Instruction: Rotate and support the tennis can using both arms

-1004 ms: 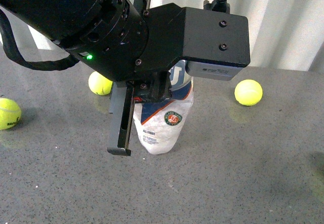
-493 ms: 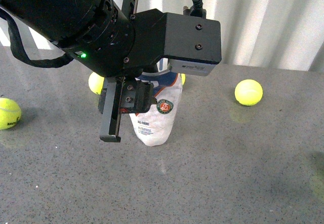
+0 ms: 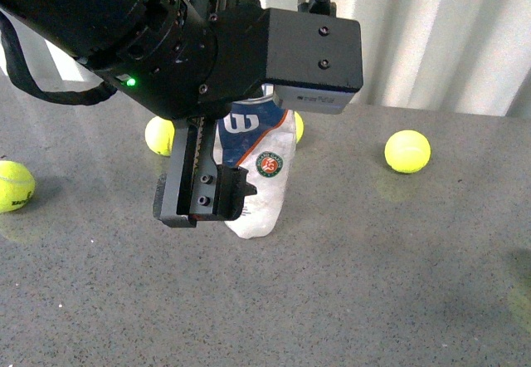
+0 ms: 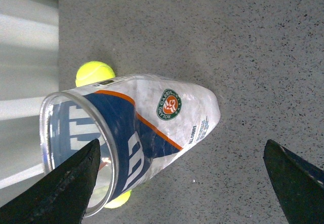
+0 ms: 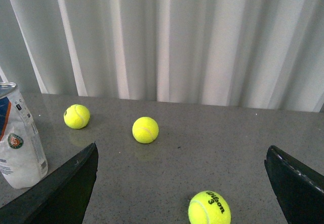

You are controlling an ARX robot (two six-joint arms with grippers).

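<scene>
- Front view: the left gripper point(image 3: 199, 205) hangs nearest, fingers pointing down just left of the tennis can point(image 3: 257, 172). Its claw is spread wide and holds nothing, probably having just let go of the can.
- The can stands upright mid-table point(image 3: 373, 292), open rim up, so it can be gripped.
- The right gripper point(image 5: 182, 183), also wide and empty, looks level across at tennis balls point(image 5: 145, 129) farther back.

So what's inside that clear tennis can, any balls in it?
From the left wrist view, the tennis can looks empty through its open rim. The yellow tennis balls showing at its edges lie on the table behind it. Its bottom end is hidden by the frosted label.
</scene>
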